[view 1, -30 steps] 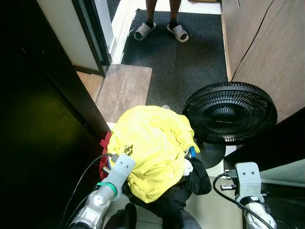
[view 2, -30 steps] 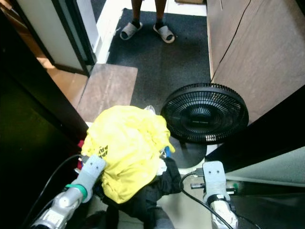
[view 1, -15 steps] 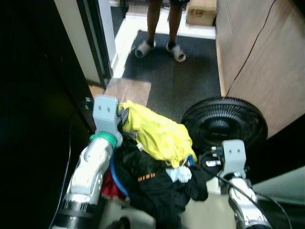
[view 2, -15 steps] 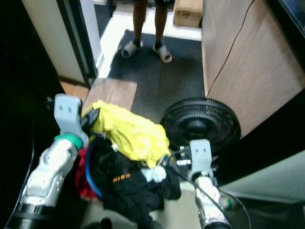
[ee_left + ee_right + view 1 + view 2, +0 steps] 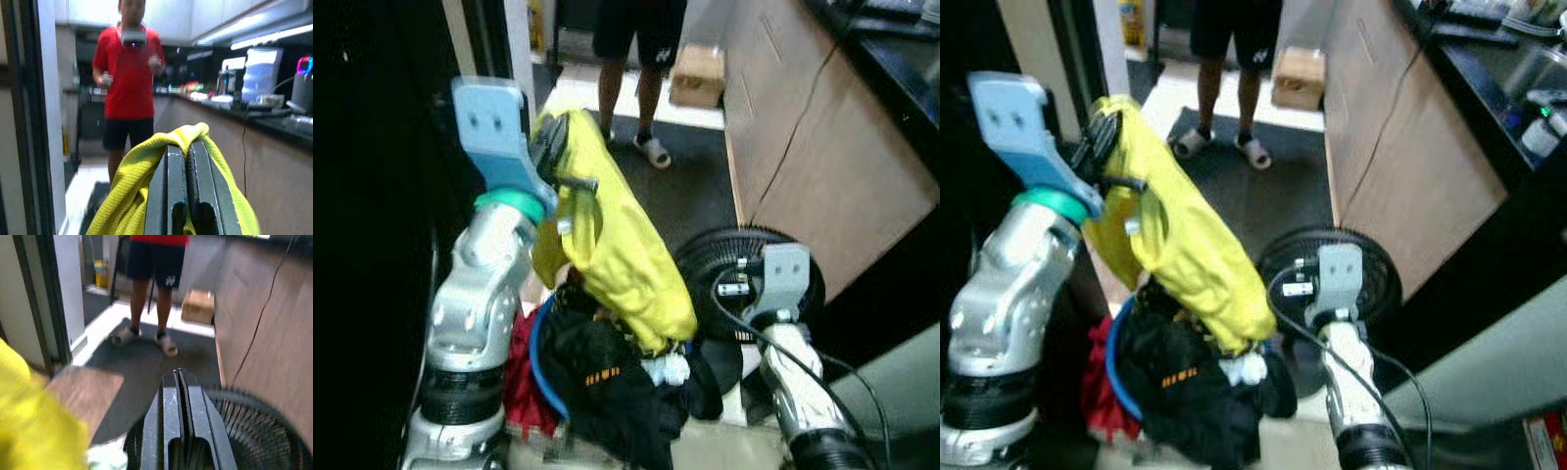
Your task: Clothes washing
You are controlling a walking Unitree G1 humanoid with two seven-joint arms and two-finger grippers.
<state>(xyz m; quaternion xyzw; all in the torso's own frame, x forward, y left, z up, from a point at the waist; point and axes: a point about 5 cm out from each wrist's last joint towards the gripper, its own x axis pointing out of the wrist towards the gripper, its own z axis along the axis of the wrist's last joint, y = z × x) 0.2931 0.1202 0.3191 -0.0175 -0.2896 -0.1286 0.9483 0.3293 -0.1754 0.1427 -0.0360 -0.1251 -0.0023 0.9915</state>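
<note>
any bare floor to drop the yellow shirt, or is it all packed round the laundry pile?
Bare room: the dark mat between the wooden cabinet side and the doorway, short of the person's sandals. Crowded: the black fan sits tight against the laundry pile, under the yellow shirt held by the left gripper.

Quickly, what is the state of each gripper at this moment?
Left gripper: shut on the yellow shirt, lifted above the laundry pile.
Right gripper: shut, holding nothing, near the black fan.
</note>
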